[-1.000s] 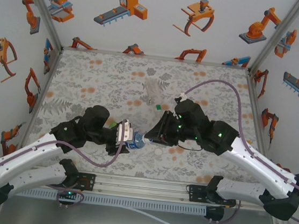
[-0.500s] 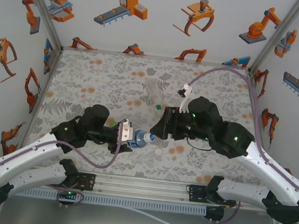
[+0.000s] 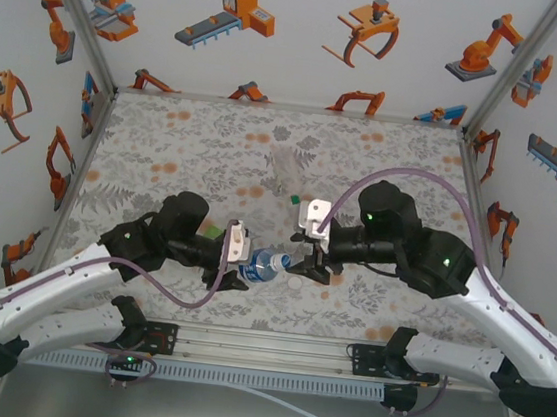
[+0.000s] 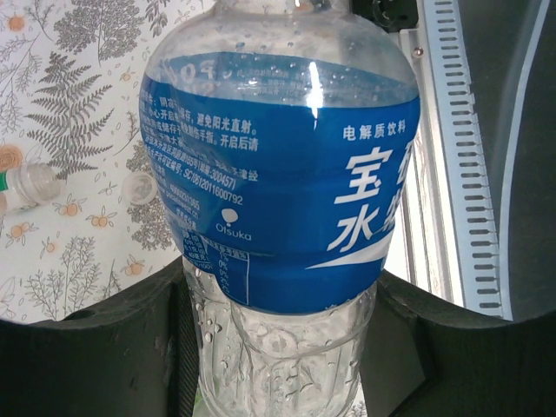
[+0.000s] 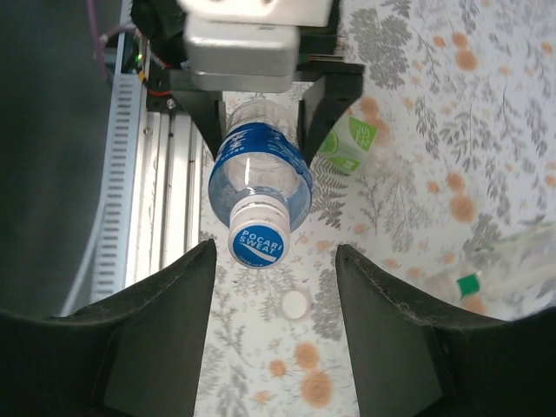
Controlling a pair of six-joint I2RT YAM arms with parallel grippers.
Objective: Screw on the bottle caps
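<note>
Above the bench [image 3: 166, 135], toward its near edge, the left tool [image 3: 242, 268] clamps the blue-label bottle [image 3: 258, 264] on its side. The right tool [image 5: 274, 261] gapes wide astride its whitish-blue cap [image 5: 258, 243], not touching. This looks like the tightening step; next, close squarely on the cap and twist.

There are three bottles: this one, the colourless bottle [image 3: 287, 174] mid-bench, and the green-tinted bottle [image 5: 347, 143]. There are two caps: this one and the white cap [image 5: 295, 303] lying loose.

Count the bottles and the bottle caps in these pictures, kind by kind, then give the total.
Bottles: 3 (blue-label bottle, green-tinted bottle, colourless bottle)
Caps: 2 (whitish-blue cap on the blue-label bottle, white cap lying loose)
Total: 5
</note>
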